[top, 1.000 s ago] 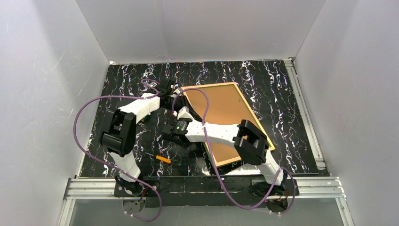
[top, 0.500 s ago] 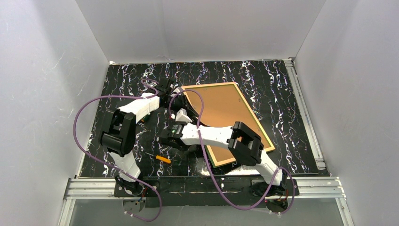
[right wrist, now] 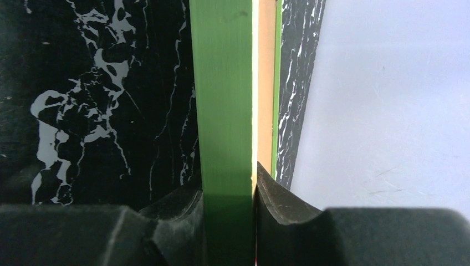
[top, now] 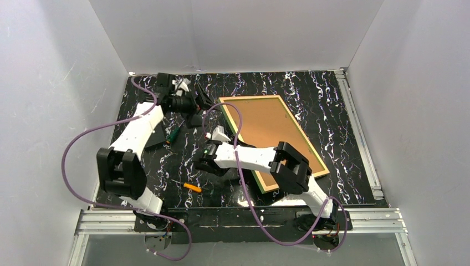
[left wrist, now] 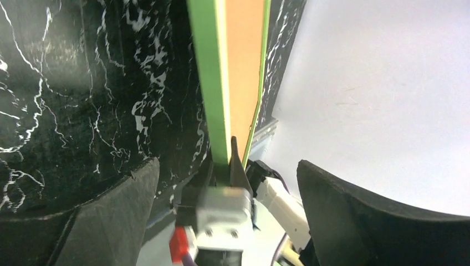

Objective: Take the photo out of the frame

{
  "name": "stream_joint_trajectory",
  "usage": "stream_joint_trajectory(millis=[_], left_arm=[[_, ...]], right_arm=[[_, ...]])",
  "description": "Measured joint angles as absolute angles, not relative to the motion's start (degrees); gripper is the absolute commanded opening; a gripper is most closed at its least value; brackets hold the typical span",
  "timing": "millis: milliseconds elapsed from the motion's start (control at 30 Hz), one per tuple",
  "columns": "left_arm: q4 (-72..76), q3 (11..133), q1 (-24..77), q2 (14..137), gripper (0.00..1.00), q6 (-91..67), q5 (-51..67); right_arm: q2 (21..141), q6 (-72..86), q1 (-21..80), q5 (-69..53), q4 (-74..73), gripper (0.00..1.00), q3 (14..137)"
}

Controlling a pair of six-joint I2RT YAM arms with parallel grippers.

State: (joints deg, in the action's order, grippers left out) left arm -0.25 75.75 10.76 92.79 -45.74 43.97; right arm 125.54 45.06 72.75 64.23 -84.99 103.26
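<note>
My right gripper (right wrist: 228,195) pinches the frame (right wrist: 224,83) (long axis: upper centre to lower right); left gripper (top: 195,106) spread, farther.

frame (right wrist: 224,83): smooth matt green paint
board (top: 266,130): matt brown fibreboard
table (top: 332,105): black marbled, faint sheen
right claw pads (right wrist: 288,210): black, finely grainy, matt

place: I read this as a robot lab test cell | enclosure: plain white walls (top: 50,83) box in three sides | bench: black marbled table (top: 332,111), aluminium rails (top: 105,221) along its near and right edges | rig: my left arm (top: 138,130) and right arm (top: 249,158) are bolted at the near edge
</note>
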Motion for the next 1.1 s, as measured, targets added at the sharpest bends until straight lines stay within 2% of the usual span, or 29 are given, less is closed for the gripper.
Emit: stream_joint_trajectory(millis=[167, 333, 667, 1100], left_arm=[[-7.8, 83.3, 10.6, 84.4, 0.98, -40.8, 38.7], [-13.5, 84.2, 10.6, 78.1, 0.98, -38.1, 32.7], [-18.0, 78.5, 10.7, 78.6, 0.97, -32.9, 24.9], [-17.8, 76.0, 10.7, 79.6, 0.97, -31.7, 23.4]], right_arm=[[122.0, 43.3, 71.6, 64.4, -85.6, 0.01, 103.3], [115.0, 37.0, 69.5, 63.0, -83.7, 0.01, 103.3], [100.3, 20.9, 61.1, 50.4, -74.4, 0.01, 103.2], [91.0, 9.4, 47.8, 33.3, -65.3, 0.01, 102.5]])
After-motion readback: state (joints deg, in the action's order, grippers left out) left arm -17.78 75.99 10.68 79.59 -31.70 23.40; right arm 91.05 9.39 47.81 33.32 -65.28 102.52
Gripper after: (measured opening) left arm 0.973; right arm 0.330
